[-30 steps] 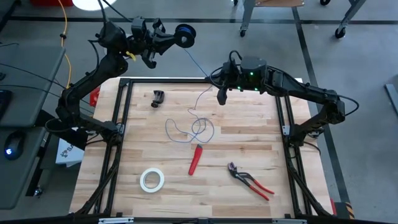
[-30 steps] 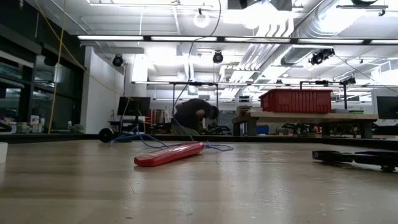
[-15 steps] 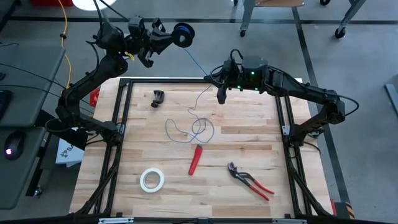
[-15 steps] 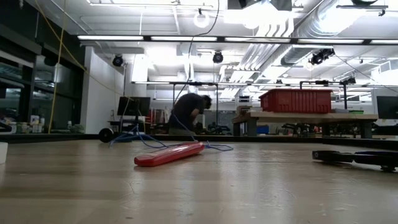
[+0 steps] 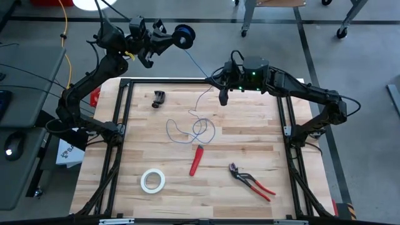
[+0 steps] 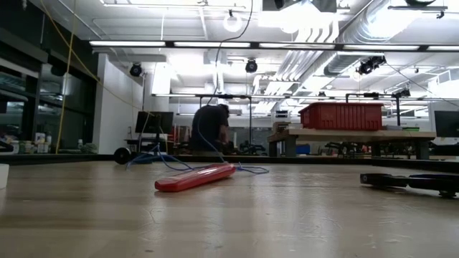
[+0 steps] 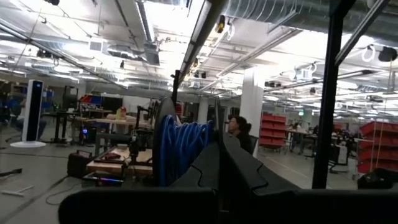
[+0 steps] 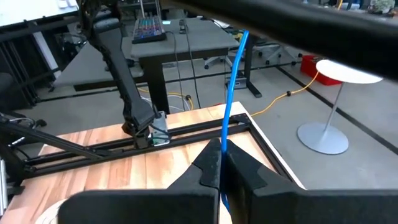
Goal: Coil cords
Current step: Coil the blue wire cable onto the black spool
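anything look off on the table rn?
Mostly the blue wire: it sprawls in loose loops mid-table, uncoiled, one strand running up through the shut right gripper to the spool in the shut left gripper, held out past the table's far edge. Red tool, pliers and tape roll lie scattered but intact.

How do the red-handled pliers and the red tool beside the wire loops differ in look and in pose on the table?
The red-handled pliers have two thin red handles spread apart and dark metal jaws; the red tool is one closed, solid red body with no metal showing. The pliers lie slanted near the table's right side, while the red tool lies nearly lengthwise at the centre, its end close to the blue wire loops. Both lie flat, untouched by either end effector.
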Robot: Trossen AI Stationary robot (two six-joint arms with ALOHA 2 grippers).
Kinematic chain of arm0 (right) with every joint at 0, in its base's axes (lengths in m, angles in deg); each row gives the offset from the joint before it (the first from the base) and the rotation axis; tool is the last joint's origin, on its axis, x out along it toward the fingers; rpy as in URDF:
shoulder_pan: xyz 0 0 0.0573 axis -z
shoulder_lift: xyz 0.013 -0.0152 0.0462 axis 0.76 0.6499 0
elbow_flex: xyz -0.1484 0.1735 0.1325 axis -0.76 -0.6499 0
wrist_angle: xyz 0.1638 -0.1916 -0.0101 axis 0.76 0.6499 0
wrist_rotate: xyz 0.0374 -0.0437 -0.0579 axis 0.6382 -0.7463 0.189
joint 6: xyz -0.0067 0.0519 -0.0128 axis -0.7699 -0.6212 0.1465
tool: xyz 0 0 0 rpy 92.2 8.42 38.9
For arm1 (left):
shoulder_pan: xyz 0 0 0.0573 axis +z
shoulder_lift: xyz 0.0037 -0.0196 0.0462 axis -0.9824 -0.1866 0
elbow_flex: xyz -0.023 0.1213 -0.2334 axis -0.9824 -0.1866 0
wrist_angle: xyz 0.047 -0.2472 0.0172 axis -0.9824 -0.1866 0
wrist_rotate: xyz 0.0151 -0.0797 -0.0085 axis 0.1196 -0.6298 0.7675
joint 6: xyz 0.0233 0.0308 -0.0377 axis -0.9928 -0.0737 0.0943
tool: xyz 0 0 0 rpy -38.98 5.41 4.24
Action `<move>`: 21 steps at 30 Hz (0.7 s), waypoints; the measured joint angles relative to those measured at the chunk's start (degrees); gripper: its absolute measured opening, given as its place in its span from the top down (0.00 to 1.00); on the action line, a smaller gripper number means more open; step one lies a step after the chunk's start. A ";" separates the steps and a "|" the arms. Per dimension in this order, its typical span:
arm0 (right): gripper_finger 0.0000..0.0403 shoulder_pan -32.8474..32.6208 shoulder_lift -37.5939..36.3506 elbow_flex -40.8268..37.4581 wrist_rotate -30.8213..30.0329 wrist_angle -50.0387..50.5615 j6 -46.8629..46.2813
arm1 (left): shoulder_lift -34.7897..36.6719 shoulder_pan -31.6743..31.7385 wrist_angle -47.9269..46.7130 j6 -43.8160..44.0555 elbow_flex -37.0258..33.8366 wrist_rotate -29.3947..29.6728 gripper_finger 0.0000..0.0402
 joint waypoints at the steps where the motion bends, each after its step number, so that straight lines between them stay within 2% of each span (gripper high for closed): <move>1: 1.00 0.00 0.00 0.01 0.00 -0.01 -0.02 | 0.00 0.00 -0.01 0.36 0.00 -0.02 1.00; 9: 1.00 0.00 0.00 0.01 0.24 0.02 1.31 | 0.00 -0.47 -0.07 0.48 0.00 -1.49 1.00; 14: 1.00 -0.04 0.00 0.03 3.09 0.02 1.88 | 0.04 -0.33 -0.27 0.50 0.00 -1.47 1.00; 21: 1.00 -0.04 -0.57 0.03 5.52 0.84 2.84 | 3.35 0.20 -15.20 -5.21 -0.04 -1.26 1.00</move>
